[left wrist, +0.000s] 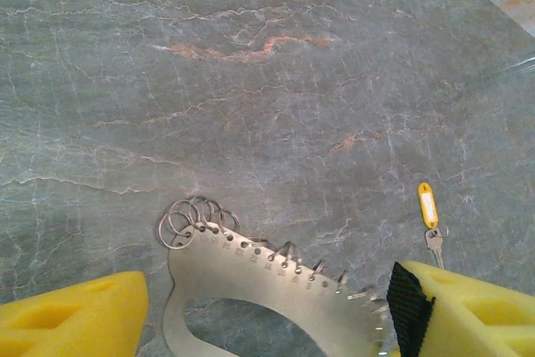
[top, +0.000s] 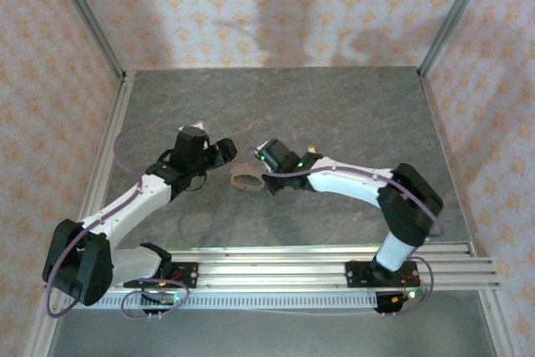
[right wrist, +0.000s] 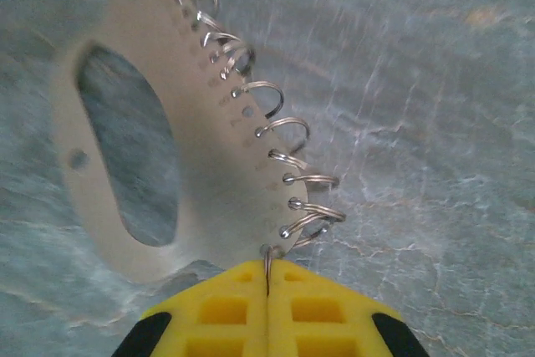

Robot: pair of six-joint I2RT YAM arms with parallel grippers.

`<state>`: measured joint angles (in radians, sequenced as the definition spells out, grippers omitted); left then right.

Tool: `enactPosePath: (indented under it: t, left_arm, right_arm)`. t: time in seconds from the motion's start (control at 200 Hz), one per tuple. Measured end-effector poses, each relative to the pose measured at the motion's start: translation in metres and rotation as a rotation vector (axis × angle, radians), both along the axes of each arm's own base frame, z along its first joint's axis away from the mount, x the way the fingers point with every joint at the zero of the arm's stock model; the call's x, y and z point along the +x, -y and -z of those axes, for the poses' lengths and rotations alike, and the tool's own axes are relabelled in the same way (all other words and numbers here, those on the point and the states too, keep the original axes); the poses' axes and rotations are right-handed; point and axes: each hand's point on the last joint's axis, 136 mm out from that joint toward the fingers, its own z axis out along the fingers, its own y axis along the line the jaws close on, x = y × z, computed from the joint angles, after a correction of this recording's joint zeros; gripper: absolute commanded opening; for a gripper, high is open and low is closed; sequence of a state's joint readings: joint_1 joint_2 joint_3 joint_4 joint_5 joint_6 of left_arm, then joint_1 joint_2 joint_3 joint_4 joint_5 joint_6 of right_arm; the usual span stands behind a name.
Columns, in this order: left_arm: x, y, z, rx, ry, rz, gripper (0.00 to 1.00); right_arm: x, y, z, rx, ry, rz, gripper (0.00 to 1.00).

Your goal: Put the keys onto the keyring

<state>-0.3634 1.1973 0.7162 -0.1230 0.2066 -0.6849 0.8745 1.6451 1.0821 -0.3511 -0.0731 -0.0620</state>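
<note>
Metal plate (right wrist: 209,198) holds a row of rings (right wrist: 292,131). Right gripper (right wrist: 267,290) is clamped on the end ring (right wrist: 267,261). Left gripper (left wrist: 259,311) is apart over the plate, key (left wrist: 434,242) lying just beside one finger.

Soft even light — right wrist seemingly blurred.

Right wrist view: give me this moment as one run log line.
right gripper: shut on ring at plate edge | left gripper: open over plate | tagged key: on table
</note>
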Motion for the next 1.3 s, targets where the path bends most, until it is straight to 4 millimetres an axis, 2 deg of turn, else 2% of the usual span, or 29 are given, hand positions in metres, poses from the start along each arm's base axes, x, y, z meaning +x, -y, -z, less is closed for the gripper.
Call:
enactPosePath:
  t: [0.175, 0.53, 0.716, 0.831, 0.941, 1.131, 1.301]
  left_arm:
    - [-0.002, 0.002, -0.009, -0.019, 0.022, 0.013, 0.77]
    - [-0.006, 0.014, -0.029, -0.094, 0.062, 0.05, 0.75]
    - [-0.012, 0.043, -0.041, -0.132, 0.101, 0.139, 0.72]
    - [-0.016, 0.066, -0.058, -0.161, 0.138, 0.208, 0.71]
    - [-0.014, 0.08, -0.075, -0.186, 0.178, 0.241, 0.69]
    - [-0.008, 0.087, -0.102, -0.231, 0.232, 0.243, 0.67]
    - [-0.005, 0.088, -0.131, -0.271, 0.282, 0.236, 0.67]
  right_arm:
    - [0.002, 0.002, -0.045, 0.199, -0.042, 0.03, 0.0]
    - [0.003, 0.011, -0.112, 0.538, -0.095, 0.083, 0.0]
    - [-0.002, 0.012, -0.145, 0.657, -0.074, 0.076, 0.0]
    - [-0.007, 0.014, -0.165, 0.705, -0.041, 0.06, 0.0]
    - [-0.011, 0.02, -0.183, 0.741, 0.003, 0.051, 0.0]
    - [-0.012, 0.029, -0.22, 0.82, 0.104, 0.047, 0.0]
    - [-0.005, 0.031, -0.234, 0.867, 0.139, 0.071, 0.0]
